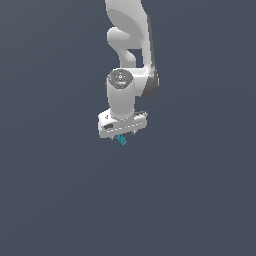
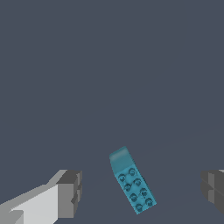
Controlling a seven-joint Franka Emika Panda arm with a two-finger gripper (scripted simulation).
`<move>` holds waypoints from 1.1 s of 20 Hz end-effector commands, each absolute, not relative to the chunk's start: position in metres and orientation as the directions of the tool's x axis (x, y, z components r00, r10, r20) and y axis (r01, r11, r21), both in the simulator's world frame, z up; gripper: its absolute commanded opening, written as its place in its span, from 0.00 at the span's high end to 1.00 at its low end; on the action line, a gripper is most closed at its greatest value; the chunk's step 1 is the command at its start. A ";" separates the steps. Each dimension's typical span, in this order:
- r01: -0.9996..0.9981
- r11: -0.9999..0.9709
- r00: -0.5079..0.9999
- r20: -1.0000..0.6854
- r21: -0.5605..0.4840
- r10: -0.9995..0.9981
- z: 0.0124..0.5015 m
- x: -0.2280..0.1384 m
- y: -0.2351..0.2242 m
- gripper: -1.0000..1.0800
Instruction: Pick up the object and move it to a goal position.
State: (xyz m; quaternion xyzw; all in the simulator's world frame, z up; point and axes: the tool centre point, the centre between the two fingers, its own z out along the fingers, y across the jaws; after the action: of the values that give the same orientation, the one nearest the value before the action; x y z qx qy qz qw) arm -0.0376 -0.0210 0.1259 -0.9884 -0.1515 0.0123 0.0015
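Dark slate-grey surface fills both views. Gripper [image 1: 123, 134] hangs directly above the teal object [image 2: 131, 186], jaws spread wide and empty, straddling it. Not yet aligned for descent, the brick's long axis runs eleven-to-five between the fingers [image 2: 69, 192].

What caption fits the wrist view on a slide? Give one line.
Open gripper fingers flank a small teal studded brick lying askew between them, untouched, on a plain dark grey floor.
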 end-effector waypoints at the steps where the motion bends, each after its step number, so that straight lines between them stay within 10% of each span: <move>1: 0.361 -0.932 0.932 -0.021 -0.005 0.361 0.118 -0.044 -0.026 0.04; 22: 0.715 -0.699 0.699 -0.002 0.000 0.715 0.074 -0.091 -0.050 0.04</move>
State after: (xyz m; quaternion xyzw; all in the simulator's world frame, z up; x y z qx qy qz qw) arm -0.0896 -0.0499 0.0758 -0.9250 -0.3799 0.0015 -0.0001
